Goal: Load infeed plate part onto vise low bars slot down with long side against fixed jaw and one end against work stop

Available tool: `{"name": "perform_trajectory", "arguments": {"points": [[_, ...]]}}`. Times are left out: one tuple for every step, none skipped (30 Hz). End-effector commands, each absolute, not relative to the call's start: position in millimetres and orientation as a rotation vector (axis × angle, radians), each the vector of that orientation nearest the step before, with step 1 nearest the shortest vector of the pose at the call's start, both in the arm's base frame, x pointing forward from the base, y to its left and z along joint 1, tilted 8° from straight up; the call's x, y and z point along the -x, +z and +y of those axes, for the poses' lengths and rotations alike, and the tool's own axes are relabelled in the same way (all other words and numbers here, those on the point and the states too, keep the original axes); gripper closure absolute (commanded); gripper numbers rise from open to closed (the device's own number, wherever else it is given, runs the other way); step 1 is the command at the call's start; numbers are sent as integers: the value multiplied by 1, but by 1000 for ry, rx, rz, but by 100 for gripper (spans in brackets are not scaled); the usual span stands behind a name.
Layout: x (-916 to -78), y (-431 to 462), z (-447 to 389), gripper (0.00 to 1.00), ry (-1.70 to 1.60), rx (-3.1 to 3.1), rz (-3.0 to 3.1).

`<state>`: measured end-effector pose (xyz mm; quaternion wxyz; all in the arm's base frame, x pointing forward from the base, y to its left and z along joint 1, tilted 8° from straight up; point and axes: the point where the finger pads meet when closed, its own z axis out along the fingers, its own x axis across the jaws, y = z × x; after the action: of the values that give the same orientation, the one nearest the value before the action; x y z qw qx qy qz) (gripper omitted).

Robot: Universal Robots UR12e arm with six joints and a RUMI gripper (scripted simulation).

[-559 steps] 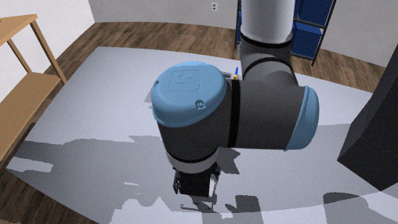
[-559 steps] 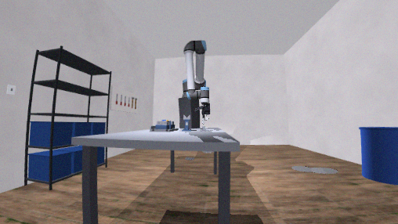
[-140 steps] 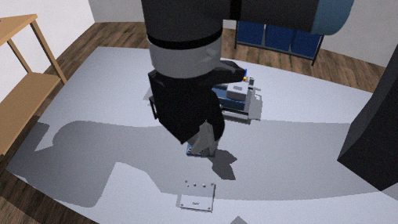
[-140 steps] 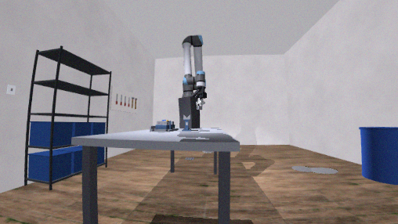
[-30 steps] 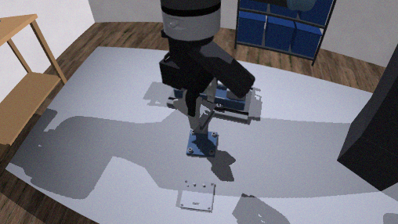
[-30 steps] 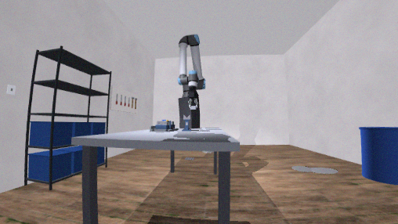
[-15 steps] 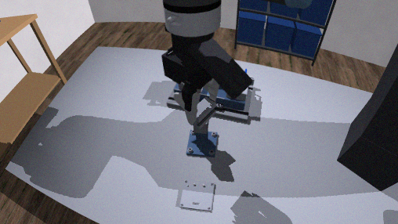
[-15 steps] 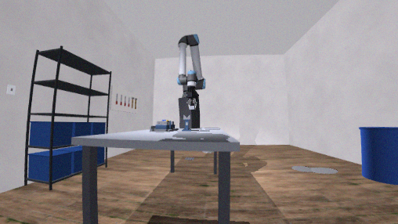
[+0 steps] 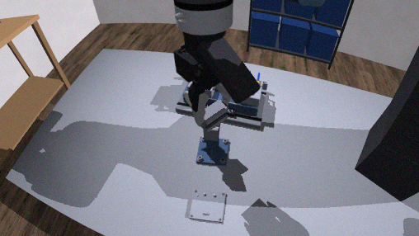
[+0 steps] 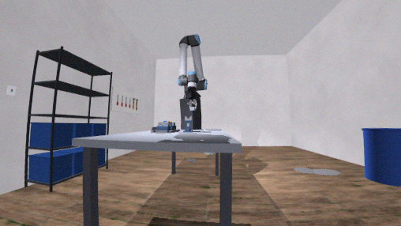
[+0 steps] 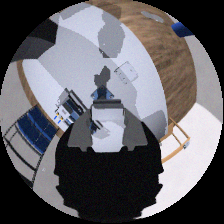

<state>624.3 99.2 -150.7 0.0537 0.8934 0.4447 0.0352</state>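
Part in grip above V-block, w/ vise loading yet to come.
Gripper (image 9: 211, 114) (image 10: 193, 105) (image 11: 107, 108) is closed on part (image 9: 215, 110) (image 10: 193, 107) (image 11: 108, 119), tilted in top view; slot dir. can't be told. Below: V-block (image 9: 212, 134) (image 10: 188, 123) (image 11: 102, 94); to one side, vise (image 9: 247, 109) (image 10: 163, 127) (image 11: 72, 106); opp. side, infeed plate (image 9: 208, 210) (image 10: 211, 129) (image 11: 126, 72). Main risks (judged): slip or twist in grip if part clips V-block; slot wrong way up if wrist turn is misjudged; jaw strike, i.e. part cocked on bars, if tilt isn't removed pre-entry.
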Motion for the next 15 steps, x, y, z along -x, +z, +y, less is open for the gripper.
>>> {"name": "perform_trajectory", "arguments": {"points": [[-625,-150,97,100,112,-2742,1294],[-626,-150,97,100,113,-2750,1278],[-626,-150,96,100,114,-2758,1262],[-626,-150,95,100,115,-2766,1246],[-626,-150,95,100,116,-2773,1230],[-626,-150,94,100,117,-2781,1214],[-626,-150,94,100,117,-2788,1198],[-626,-149,93,100,118,-2795,1183],[-627,-149,93,100,119,-2802,1167],[-627,-149,92,100,120,-2809,1151],[-627,-149,91,100,121,-2816,1136],[-627,-149,91,100,122,-2823,1120],[-627,-149,90,100,123,-2829,1105],[-627,-149,90,100,124,-2836,1089],[-628,-149,89,100,125,-2842,1074]]}}
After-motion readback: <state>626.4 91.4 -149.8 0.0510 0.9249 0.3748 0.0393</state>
